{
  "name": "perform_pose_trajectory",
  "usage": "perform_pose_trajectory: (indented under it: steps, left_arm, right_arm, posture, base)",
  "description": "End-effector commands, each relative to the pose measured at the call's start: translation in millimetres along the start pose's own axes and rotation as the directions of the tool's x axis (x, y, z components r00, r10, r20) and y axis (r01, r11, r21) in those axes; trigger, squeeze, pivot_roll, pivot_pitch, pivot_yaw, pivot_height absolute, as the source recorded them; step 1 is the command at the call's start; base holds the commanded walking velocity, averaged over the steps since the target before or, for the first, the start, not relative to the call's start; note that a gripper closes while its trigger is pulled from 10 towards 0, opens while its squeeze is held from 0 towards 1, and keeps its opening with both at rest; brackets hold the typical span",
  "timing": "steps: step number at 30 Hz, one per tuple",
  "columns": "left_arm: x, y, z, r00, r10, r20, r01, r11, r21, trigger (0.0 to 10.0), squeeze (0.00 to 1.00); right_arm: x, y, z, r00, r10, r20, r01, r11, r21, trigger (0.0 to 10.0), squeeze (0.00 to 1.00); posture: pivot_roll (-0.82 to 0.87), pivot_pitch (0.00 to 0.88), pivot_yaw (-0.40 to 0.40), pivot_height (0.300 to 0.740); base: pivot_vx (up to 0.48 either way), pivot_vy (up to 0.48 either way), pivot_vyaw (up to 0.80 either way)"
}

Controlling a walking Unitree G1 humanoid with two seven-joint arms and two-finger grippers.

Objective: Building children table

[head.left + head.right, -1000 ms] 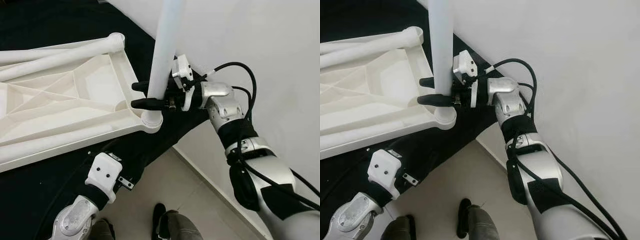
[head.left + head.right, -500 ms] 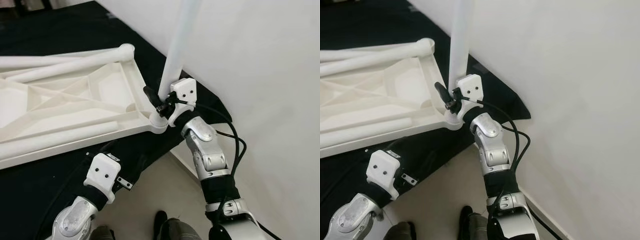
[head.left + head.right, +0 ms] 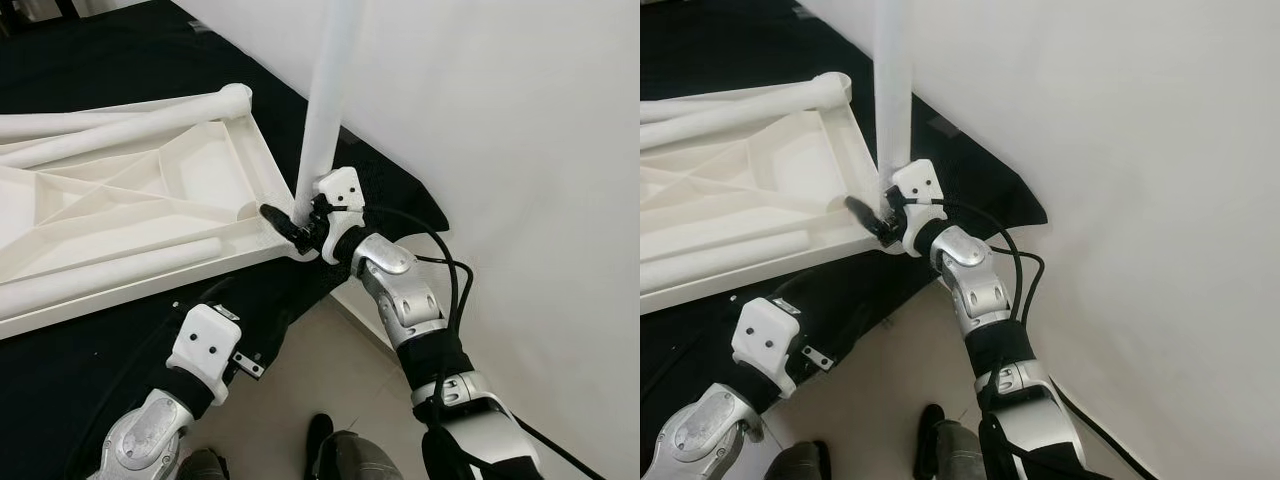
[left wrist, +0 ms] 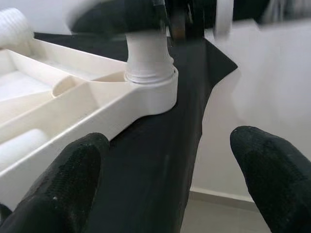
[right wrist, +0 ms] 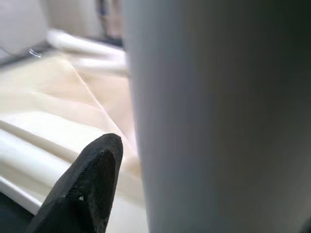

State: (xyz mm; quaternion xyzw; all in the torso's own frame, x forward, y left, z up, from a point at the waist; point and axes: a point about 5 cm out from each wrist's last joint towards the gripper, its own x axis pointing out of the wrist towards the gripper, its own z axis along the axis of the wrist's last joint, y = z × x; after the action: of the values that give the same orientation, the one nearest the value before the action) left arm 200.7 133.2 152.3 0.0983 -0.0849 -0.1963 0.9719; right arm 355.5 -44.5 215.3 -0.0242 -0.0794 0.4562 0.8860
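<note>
Item: children's table, part-assembled
- Tabletop (image 3: 150,215): white plastic, upside down on a black-covered bench (image 3: 80,360), ribbed underside up
- Upright leg (image 3: 325,110): standing in the near corner socket (image 4: 150,90), by the wall; apparently seated, though how tightly cannot be judged
- Loose legs (image 3: 130,115): lying across the tabletop, not yet fitted; remaining sockets presumably still to fill
- Right gripper (image 3: 296,222): fingers at the upright leg's base, just above the socket
- Left gripper (image 4: 170,174): fingers spread wide, empty, low before the bench edge

Status: one leg in, others pending
</note>
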Motion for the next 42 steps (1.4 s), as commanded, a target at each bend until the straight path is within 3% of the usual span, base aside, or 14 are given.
perform_pose_trajectory:
  steps: [1, 2, 5, 6, 10, 20, 22, 23, 25, 27, 31, 35, 42]
  left_arm:
    - [-1.6, -2.5, -6.6, 0.999, -0.007, -0.038, 0.006, 1.0, -0.008, 10.0, 0.0]
    - [-1.9, -1.9, -6.2, 0.999, -0.001, -0.038, 0.001, 1.0, -0.008, 10.0, 0.0]
    - [-2.0, -2.0, -5.9, 0.999, -0.001, -0.038, 0.001, 1.0, -0.008, 10.0, 0.0]
    - [-3.0, -3.4, -5.7, 0.999, -0.008, -0.042, 0.008, 1.0, -0.007, 10.0, 0.0]
    - [-5.7, -8.4, -5.0, 0.998, -0.034, -0.046, 0.033, 0.999, -0.014, 10.0, 0.0]
    - [-13.9, -11.9, 0.7, 0.998, -0.047, -0.049, 0.046, 0.999, -0.021, 10.0, 0.0]
    - [-16.3, -15.3, 13.5, 0.997, -0.07, -0.015, 0.07, 0.997, -0.015, 10.0, 0.0]
    - [-17.6, -16.6, 17.0, 0.997, -0.082, -0.007, 0.082, 0.997, -0.008, 10.0, 0.0]
    - [-18.3, -17.5, 18.8, 0.996, -0.089, -0.003, 0.089, 0.996, -0.003, 10.0, 0.0]
    - [-19.9, -17.2, 22.8, 0.996, -0.091, 0.002, 0.091, 0.996, 0.003, 10.0, 0.0]
    - [-21.0, -14.9, 27.4, 0.997, -0.082, 0.01, 0.082, 0.997, 0.009, 10.0, 0.0]
    - [-22.0, -15.0, 29.2, 0.997, -0.077, 0.01, 0.077, 0.997, 0.011, 10.0, 0.0]
    - [-26.1, -17.8, 25.1, 0.997, -0.076, -0.016, 0.076, 0.997, -0.019, 10.0, 0.0]
  right_arm:
    - [1.8, 6.9, 13.2, 0.982, 0.18, 0.054, -0.179, 0.984, -0.028, 10.0, 0.0]
    - [1.3, 4.1, 21.0, 0.952, 0.299, 0.063, -0.295, 0.953, -0.071, 10.0, 0.0]
    - [1.2, 2.2, 24.5, 0.935, 0.349, 0.061, -0.344, 0.935, -0.087, 10.0, 0.0]
    - [0.2, -0.5, 30.2, 0.901, 0.43, 0.053, -0.422, 0.899, -0.116, 10.0, 0.0]
    - [-1.1, -7.5, 33.7, 0.863, 0.504, 0.016, -0.499, 0.858, -0.119, 10.0, 0.0]
    - [-1.9, -19.3, 37.2, 0.808, 0.588, -0.048, -0.59, 0.804, -0.078, 10.0, 0.0]
    - [-2.9, -21.0, 30.2, 0.806, 0.586, -0.087, -0.592, 0.803, -0.073, 10.0, 0.0]
    - [-3.9, -21.2, 26.7, 0.805, 0.585, -0.098, -0.592, 0.804, -0.062, 7.4, 0.0]
    - [-4.6, -21.4, 24.7, 0.804, 0.585, -0.103, -0.592, 0.804, -0.054, 7.4, 0.0]
    - [-6.9, -22.2, 19.0, 0.803, 0.585, -0.116, -0.592, 0.805, -0.038, 0.0, 0.0]
    - [-9.3, -24.4, 12.6, 0.816, 0.564, -0.126, -0.572, 0.82, -0.03, 0.0, 0.0]
    - [-10.0, -31.9, 7.4, 0.876, 0.463, -0.133, -0.471, 0.881, -0.039, 0.0, 0.0]
    - [-14.9, -40.0, -0.7, 0.938, 0.326, -0.117, -0.332, 0.942, -0.044, 0.0, 0.0]
  posture:
    - [0.17, 0.26, -0.141, 0.74]
    - [0.17, 0.261, -0.142, 0.74]
    - [0.17, 0.262, -0.142, 0.74]
    - [0.18, 0.265, -0.142, 0.74]
    - [0.2, 0.275, -0.148, 0.74]
    - [0.21, 0.286, -0.154, 0.74]
    - [0.21, 0.292, -0.158, 0.74]
    - [0.21, 0.292, -0.158, 0.74]
    - [0.2, 0.294, -0.158, 0.74]
    - [0.2, 0.296, -0.157, 0.74]
    - [0.2, 0.297, -0.158, 0.74]
    - [0.2, 0.296, -0.16, 0.74]
    - [0.19, 0.291, -0.158, 0.74]
  base:
    - [0.0, 0.0, 0.0]
    - [0.0, 0.0, 0.0]
    - [0.0, 0.0, 0.0]
    - [0.0, 0.0, 0.0]
    - [0.0, 0.0, 0.0]
    - [0.0, 0.0, 0.0]
    - [0.0, 0.0, 0.0]
    - [0.0, 0.0, 0.0]
    - [0.0, 0.0, 0.0]
    - [0.0, 0.0, 0.0]
    - [0.0, 0.0, 0.0]
    - [0.0, 0.0, 0.0]
    - [0.0, 0.0, 0.0]
